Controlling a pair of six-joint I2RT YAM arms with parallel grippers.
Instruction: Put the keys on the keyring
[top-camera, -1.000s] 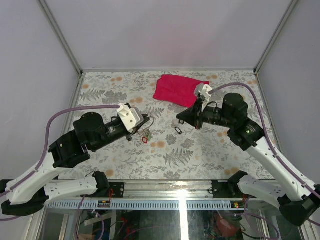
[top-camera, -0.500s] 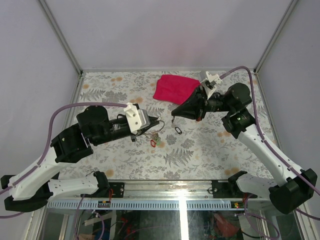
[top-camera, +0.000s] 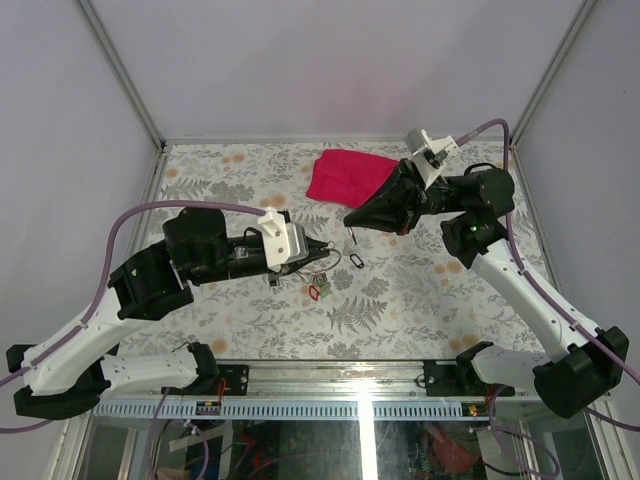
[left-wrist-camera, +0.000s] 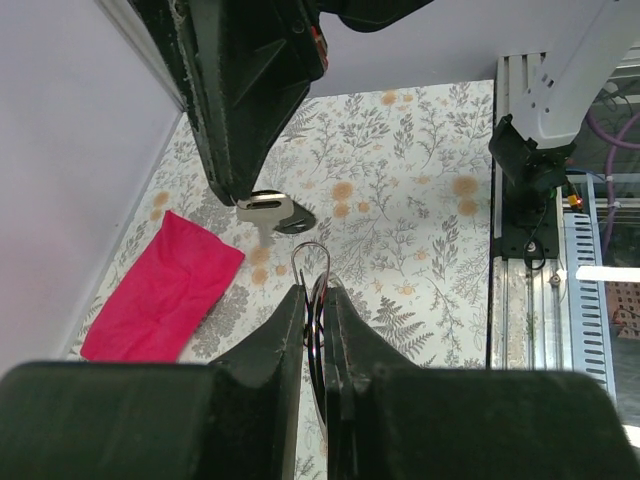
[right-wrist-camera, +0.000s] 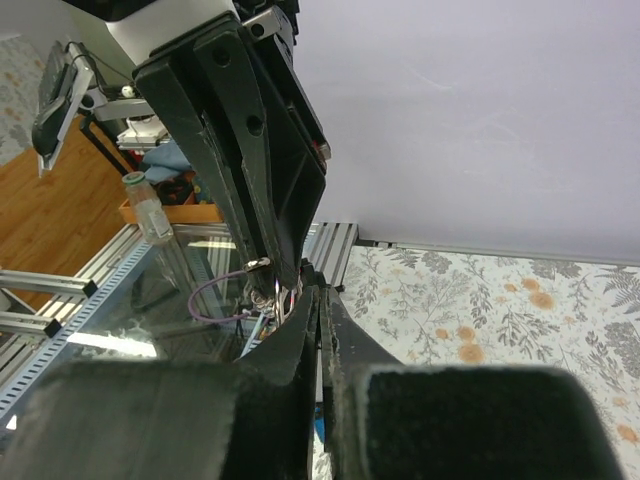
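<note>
My left gripper (top-camera: 318, 250) (left-wrist-camera: 313, 290) is shut on the thin silver keyring (left-wrist-camera: 311, 244), held edge-on above the table. Keys with green and red tags (top-camera: 318, 287) dangle under it. My right gripper (top-camera: 348, 221) (right-wrist-camera: 320, 295) is shut and points at the left gripper from the right, tips a short gap apart. A silver key (left-wrist-camera: 263, 205) shows right at its tip, with its black tag (top-camera: 358, 260) below it. The right wrist view shows the ring (right-wrist-camera: 276, 296) just beyond my right fingertips.
A red cloth (top-camera: 350, 178) (left-wrist-camera: 165, 295) lies at the back of the flower-patterned table (top-camera: 420, 290), behind the right gripper. Metal frame posts and grey walls stand round the table. The arm bases and a rail (top-camera: 330, 385) run along the near edge.
My left gripper has moved right with the ring and dangling keys. My right gripper has risen from the table and turned toward the left gripper.
</note>
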